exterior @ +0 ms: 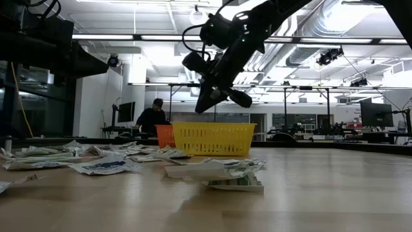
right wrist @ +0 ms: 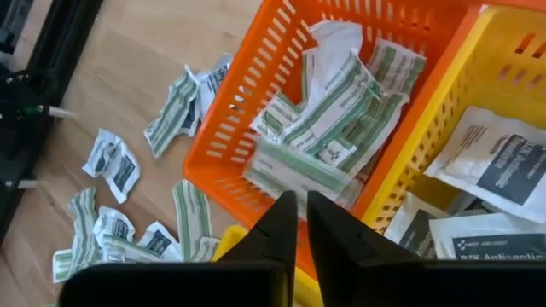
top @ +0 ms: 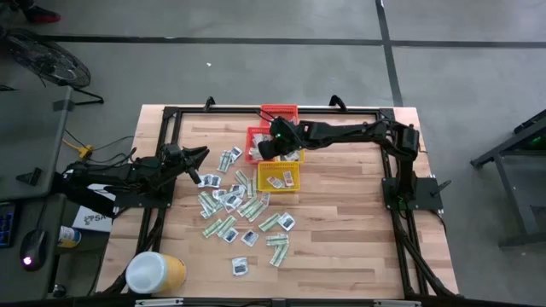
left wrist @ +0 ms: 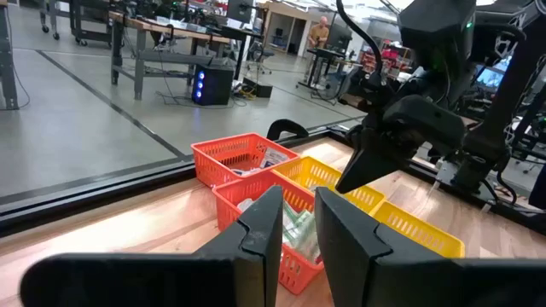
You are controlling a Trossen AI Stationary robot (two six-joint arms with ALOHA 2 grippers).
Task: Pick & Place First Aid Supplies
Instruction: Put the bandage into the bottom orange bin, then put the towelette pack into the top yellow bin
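Note:
Several first aid supplies (top: pixel 235 209), green-and-white strips and white squares, lie flat on the table's middle. More strips (right wrist: pixel 341 111) lie in the orange basket (top: pixel 258 141), and white squares (right wrist: pixel 495 170) lie in the yellow basket (top: pixel 280 176). My right gripper (right wrist: pixel 300 217) hangs slanting down over the orange basket's wall, its fingers a narrow gap apart with nothing between them. A blurred strip (right wrist: pixel 294 166) shows just beyond its fingertips. My left gripper (left wrist: pixel 299 226) waits level at the table's left edge, slightly open and holding nothing.
A red basket (top: pixel 280 112) stands at the far edge behind the orange one. A big yellow tub with a white lid (top: pixel 155 273) sits at the near left corner. Black frame rails (top: pixel 171 119) border the table. A person (exterior: pixel 153 116) is far off in the room.

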